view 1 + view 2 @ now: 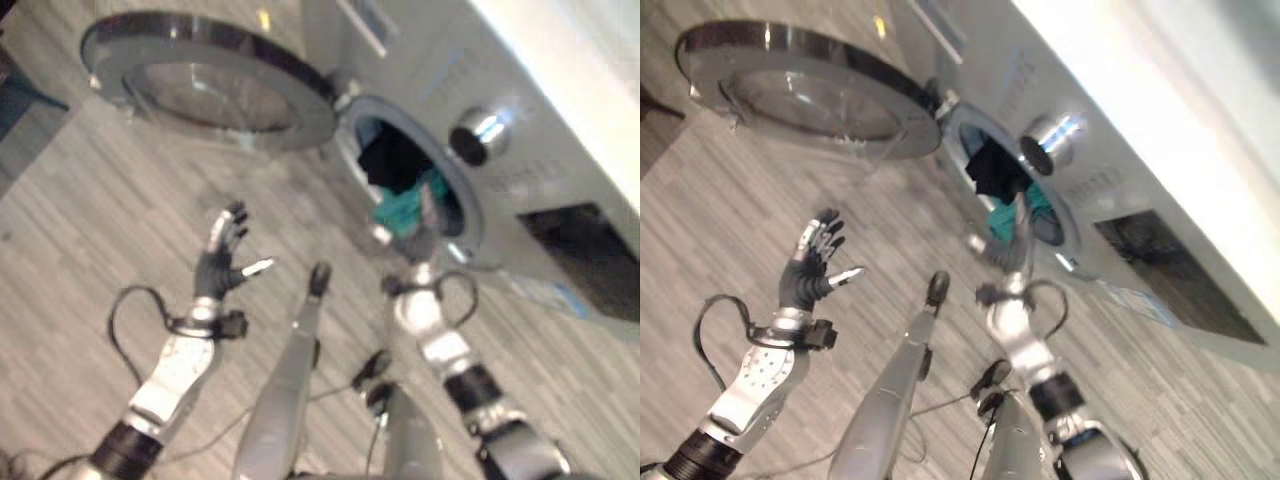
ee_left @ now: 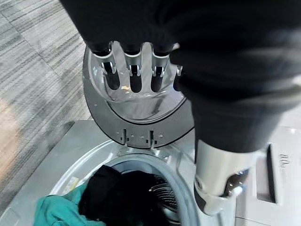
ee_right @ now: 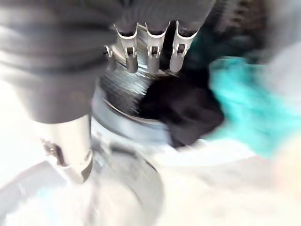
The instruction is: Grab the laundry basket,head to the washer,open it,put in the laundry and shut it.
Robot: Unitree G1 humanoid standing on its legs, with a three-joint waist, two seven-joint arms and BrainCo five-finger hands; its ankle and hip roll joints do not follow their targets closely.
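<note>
Right hand [image 1: 425, 215], fingers extended, reaches to the washer [image 1: 560, 130] mouth, apparently pushing laundry inward; left hand [image 1: 222, 255] hovers spread and empty over the floor [image 1: 80, 230], clear of the door [image 1: 210, 80], which stands swung fully open for loading. Two garments sit at the drum mouth, one black [image 2: 117, 197] and one teal [image 2: 56, 212], both partly protruding.
</note>
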